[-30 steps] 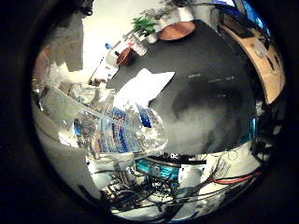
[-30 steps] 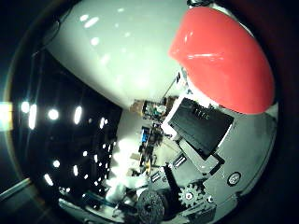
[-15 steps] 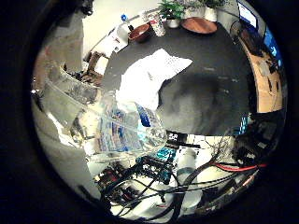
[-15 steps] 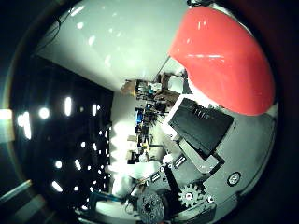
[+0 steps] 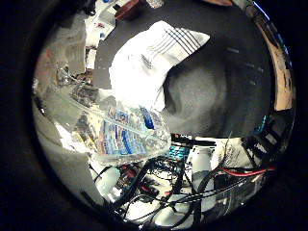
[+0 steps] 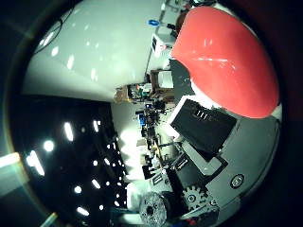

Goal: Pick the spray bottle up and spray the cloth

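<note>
Spray bottle held close at the palm, above the cloth on the dark surface.

The clear spray bottle point(image 5: 113, 130) with its red top point(image 6: 222, 61) fills much of both palm views. The hand point(image 6: 203, 156) shows black and geared parts beside it, but its finger closure cannot be told. The white striped cloth point(image 5: 149, 62) lies on the dark surface point(image 5: 226, 82), with bare room beside it toward the far edge.

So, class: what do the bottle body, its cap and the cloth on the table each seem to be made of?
Spray bottle body: clear, glossy plastic, by the look; the room shows through it and highlights glint on it. Red cap: probably smooth, shiny plastic, with light streaks on its curve. Cloth: soft woven fabric, white with dark stripes, matte and rumpled into folds on the dark table.
</note>
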Motion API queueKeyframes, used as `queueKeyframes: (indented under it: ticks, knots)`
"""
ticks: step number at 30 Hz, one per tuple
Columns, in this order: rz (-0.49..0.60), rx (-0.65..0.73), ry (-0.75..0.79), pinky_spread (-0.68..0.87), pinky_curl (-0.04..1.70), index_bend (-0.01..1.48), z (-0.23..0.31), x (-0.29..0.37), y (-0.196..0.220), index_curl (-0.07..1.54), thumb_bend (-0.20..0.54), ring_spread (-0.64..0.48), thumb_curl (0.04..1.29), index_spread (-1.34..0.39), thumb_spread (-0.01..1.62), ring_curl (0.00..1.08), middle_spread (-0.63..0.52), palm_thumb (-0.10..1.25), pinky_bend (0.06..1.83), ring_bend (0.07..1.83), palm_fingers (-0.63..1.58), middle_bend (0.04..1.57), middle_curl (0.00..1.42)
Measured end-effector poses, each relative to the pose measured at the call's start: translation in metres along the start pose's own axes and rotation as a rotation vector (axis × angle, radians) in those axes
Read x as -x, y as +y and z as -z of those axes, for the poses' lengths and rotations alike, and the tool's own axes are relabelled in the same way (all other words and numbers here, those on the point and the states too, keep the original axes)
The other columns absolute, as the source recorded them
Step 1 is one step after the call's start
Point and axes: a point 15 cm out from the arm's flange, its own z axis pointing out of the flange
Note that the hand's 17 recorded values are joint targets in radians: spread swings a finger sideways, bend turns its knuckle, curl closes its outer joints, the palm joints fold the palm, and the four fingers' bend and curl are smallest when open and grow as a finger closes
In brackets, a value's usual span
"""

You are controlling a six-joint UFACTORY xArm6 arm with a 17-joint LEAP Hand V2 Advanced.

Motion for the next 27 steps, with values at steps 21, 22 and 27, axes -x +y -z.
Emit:
queueKeyframes:
  ticks: [21,22,27]
  knots:
    - [0.135,-0.118,0.001,-0.29,0.68,1.15,0.075,0.061,0.028,0.76,-0.017,-0.20,1.08,-0.28,0.43,0.67,-0.20,1.05,1.33,1.47,1.18,1.35,0.77]
    - [0.122,-0.111,0.003,-0.29,0.68,1.15,0.069,0.054,0.023,0.76,-0.017,-0.20,1.08,-0.28,0.43,0.67,-0.20,1.05,1.33,1.47,1.18,1.35,0.77]
    - [0.059,-0.031,0.005,-0.29,0.68,1.15,0.027,0.015,0.015,0.76,-0.017,-0.20,1.08,-0.28,0.43,0.67,-0.20,1.05,1.33,1.47,1.18,1.35,0.77]
